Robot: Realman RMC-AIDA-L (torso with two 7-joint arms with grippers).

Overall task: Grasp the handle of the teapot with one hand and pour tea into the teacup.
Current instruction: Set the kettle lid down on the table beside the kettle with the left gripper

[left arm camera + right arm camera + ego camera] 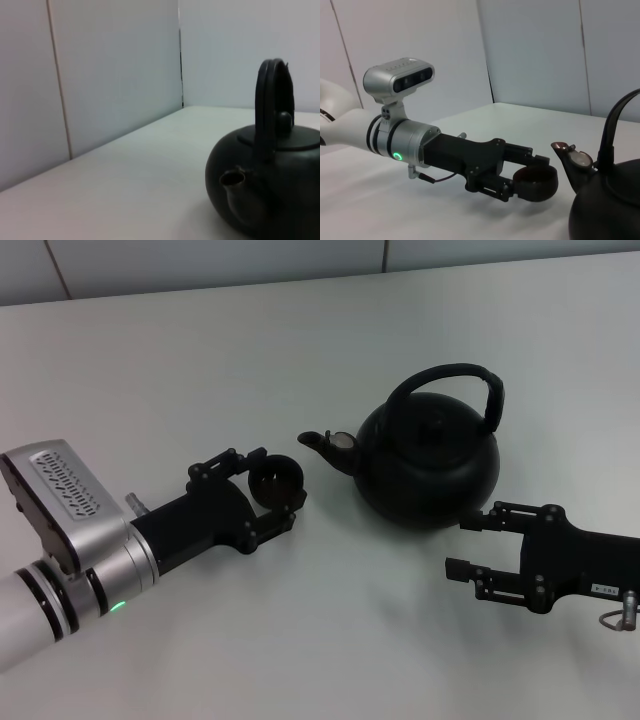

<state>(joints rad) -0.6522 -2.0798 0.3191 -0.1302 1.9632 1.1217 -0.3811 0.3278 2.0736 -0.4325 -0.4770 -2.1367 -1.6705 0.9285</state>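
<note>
The black teapot [430,465] stands on the white table, its spout [318,443] pointing to my left. Its arched handle [450,375] stands upright. My left gripper [277,490] is shut on the small black teacup [275,478], holding it just left of the spout. The right wrist view shows the teacup [536,182] between the left fingers [520,150], close to the spout [567,155]. My right gripper [468,545] is open and empty, low beside the teapot's near right side, below the handle. The left wrist view shows the teapot [280,200] and handle [272,110].
The white table [300,340] spreads all around. A pale panelled wall [100,75] stands along the table's far edge. My left arm's silver wrist camera [55,490] sits at the left.
</note>
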